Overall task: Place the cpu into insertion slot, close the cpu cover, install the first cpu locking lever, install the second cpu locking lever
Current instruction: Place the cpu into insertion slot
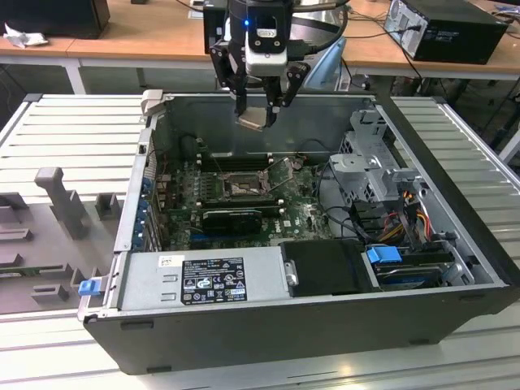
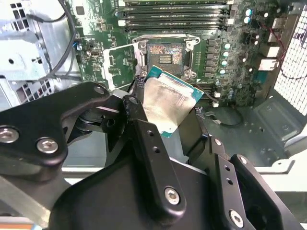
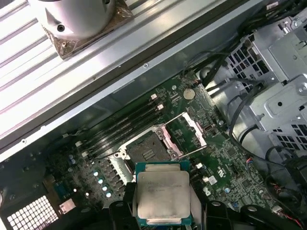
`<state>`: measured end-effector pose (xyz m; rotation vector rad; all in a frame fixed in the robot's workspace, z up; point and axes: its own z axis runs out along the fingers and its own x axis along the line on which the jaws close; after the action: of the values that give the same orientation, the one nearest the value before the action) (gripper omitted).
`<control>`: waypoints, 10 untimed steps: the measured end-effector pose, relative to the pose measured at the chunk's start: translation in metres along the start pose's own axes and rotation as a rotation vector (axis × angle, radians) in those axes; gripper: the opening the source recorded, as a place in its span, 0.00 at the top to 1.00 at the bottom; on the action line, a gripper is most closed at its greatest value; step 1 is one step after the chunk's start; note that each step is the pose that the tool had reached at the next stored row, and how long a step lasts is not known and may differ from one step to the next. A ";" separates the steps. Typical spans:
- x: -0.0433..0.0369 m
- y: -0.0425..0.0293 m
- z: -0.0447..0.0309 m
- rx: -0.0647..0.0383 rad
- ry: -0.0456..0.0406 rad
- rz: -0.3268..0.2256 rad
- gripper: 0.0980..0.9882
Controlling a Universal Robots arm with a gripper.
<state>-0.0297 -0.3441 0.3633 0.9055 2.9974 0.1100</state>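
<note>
Exterior view first: the gripper (image 1: 258,112) is hanging over the far side of the open computer case (image 1: 244,321), its fingers pinching the cpu (image 1: 252,122) by two opposite edges, the chip riding slightly tilted and well above the green board (image 1: 302,216). Down on that board the insertion slot (image 1: 241,187) is sitting bare, so I'm judging the first step, placing the chip, to be the one in hand, with the cover and both levers not yet dealt with. In the second wrist view, the cpu (image 2: 168,103) is showing its pale metal face between the black fingers (image 2: 139,124), and the insertion slot (image 2: 165,54) is lying beyond it, dark and square, with the cpu cover (image 2: 117,67) swung open to one side and the long memory slots (image 2: 172,14) running past the socket's far edge. In the first wrist view, the cpu (image 3: 163,194) is sitting flat-on to the camera, clamped at its sides, and the insertion slot (image 3: 146,152) is just beyond it with the cpu cover (image 3: 186,134) standing clear of the opening (good news for access). By my reading, seating the chip is calling for its edges to be squared with the socket's rim and its face to be levelled, since it is looking turned and tipped relative to the slot.
</note>
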 end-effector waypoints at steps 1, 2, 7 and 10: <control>0.0000 0.0000 0.0001 0.000 -0.0020 0.023 0.52; 0.0000 0.0000 0.0002 0.001 -0.0046 0.050 0.52; 0.0000 0.0000 0.0005 0.003 -0.0124 0.134 0.52; 0.0000 0.0000 0.0008 0.003 -0.0167 0.185 0.52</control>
<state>-0.0297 -0.3441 0.3625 1.1767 2.8930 0.0978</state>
